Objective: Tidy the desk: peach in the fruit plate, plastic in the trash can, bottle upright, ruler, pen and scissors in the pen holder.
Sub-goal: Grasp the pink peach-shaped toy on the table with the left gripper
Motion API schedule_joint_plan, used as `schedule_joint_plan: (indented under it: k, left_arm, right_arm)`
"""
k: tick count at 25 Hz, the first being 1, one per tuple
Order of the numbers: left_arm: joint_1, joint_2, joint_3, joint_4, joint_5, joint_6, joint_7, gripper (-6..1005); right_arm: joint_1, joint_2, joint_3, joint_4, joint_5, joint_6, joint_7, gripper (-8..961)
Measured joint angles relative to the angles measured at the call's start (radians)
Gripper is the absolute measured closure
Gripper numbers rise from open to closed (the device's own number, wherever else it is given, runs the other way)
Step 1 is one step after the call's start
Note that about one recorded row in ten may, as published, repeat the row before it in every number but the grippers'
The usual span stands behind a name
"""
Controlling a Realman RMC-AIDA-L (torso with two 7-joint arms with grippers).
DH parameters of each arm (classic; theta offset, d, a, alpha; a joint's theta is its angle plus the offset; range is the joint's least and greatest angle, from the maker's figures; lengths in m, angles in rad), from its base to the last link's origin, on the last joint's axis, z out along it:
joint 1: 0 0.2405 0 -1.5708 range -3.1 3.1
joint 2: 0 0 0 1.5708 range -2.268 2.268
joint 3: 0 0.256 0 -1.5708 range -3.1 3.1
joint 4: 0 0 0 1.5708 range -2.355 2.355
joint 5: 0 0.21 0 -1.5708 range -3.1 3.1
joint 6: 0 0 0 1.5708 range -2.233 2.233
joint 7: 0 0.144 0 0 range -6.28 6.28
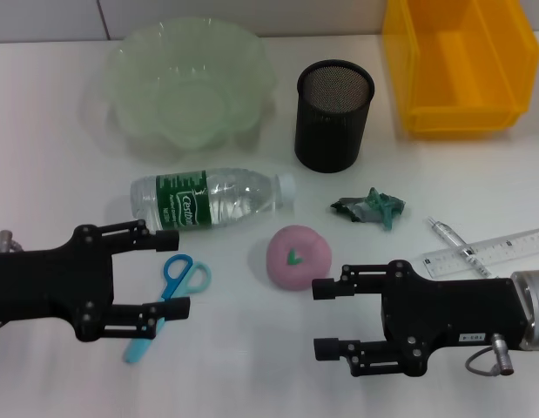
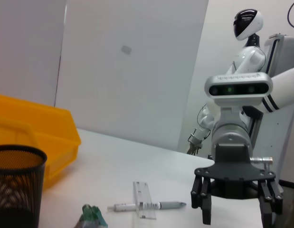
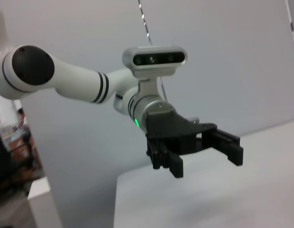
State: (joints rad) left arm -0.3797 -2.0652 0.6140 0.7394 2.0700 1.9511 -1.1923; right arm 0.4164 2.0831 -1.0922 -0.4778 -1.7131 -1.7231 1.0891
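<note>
1. Bright, even overhead light washes the desk [image 1: 60, 366] almost pure white in the head view.
2. Shadows are soft and short: a faint grey one under the peach [image 1: 296, 255], another at the base of the pen holder [image 1: 333, 114].
3. Small glare spots glint on the bottle [image 1: 212, 198].
4. The fruit plate [image 1: 192, 83] looks hazy, its rim blending into the tabletop.
5. The left wrist view is softer, with the pen holder's near edge blurred.
6. The right wrist view is dimmer and greyer, dark at one corner.
</note>
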Motion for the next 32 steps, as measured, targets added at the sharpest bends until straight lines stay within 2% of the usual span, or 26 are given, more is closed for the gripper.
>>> schedule_joint_plan:
  k: [5, 9, 16, 19, 23, 24, 25, 27, 29, 31, 32]
  left_arm:
    - [-0.017, -0.003, -0.002, 0.001, -0.034, 0.0, -0.001, 211]
    - [-0.015, -0.002, -0.006, 0.002, -0.099, -0.003, -0.001, 217]
    - [-0.006, -0.004, -0.009, -0.011, -0.116, -0.022, 0.008, 227]
    - [-0.011, -0.006, -0.01, -0.03, -0.127, -0.047, 0.003, 232]
    - [-0.023, -0.006, -0.008, -0.048, -0.139, -0.069, -0.023, 237]
    - [-0.057, -0.006, 0.024, -0.047, -0.139, -0.098, -0.104, 239]
    - [-0.057, -0.006, 0.024, -0.047, -0.139, -0.098, -0.104, 240]
    - [-0.09, -0.004, 0.097, -0.024, -0.132, -0.155, -0.225, 243]
    - [-0.09, -0.004, 0.097, -0.024, -0.132, -0.155, -0.225, 246]
    - [-0.129, -0.003, 0.232, -0.004, -0.108, -0.249, -0.333, 249]
    - [-0.129, -0.003, 0.232, -0.004, -0.108, -0.249, -0.333, 251]
  right_arm:
    - [-0.019, 0.0, 0.0, 0.077, 0.078, -0.005, -0.091, 274]
    - [-0.076, 0.0, 0.001, 0.104, 0.171, 0.003, -0.159, 274]
    - [-0.142, 0.0, 0.013, 0.165, 0.291, 0.075, -0.269, 274]
    - [-0.152, 0.0, 0.05, 0.256, 0.334, 0.066, -0.389, 274]
    - [-0.167, -0.003, 0.104, 0.293, 0.335, 0.053, -0.396, 274]
    - [-0.189, -0.005, 0.147, 0.304, 0.336, 0.04, -0.396, 274]
    - [-0.189, -0.005, 0.147, 0.304, 0.336, 0.04, -0.396, 274]
    - [-0.213, -0.005, 0.192, 0.306, 0.336, 0.033, -0.396, 274]
    - [-0.236, -0.005, 0.244, 0.305, 0.333, 0.024, -0.396, 274]
    - [-0.24, -0.006, 0.252, 0.304, 0.329, 0.02, -0.396, 274]
    - [-0.24, -0.006, 0.252, 0.304, 0.329, 0.02, -0.396, 274]
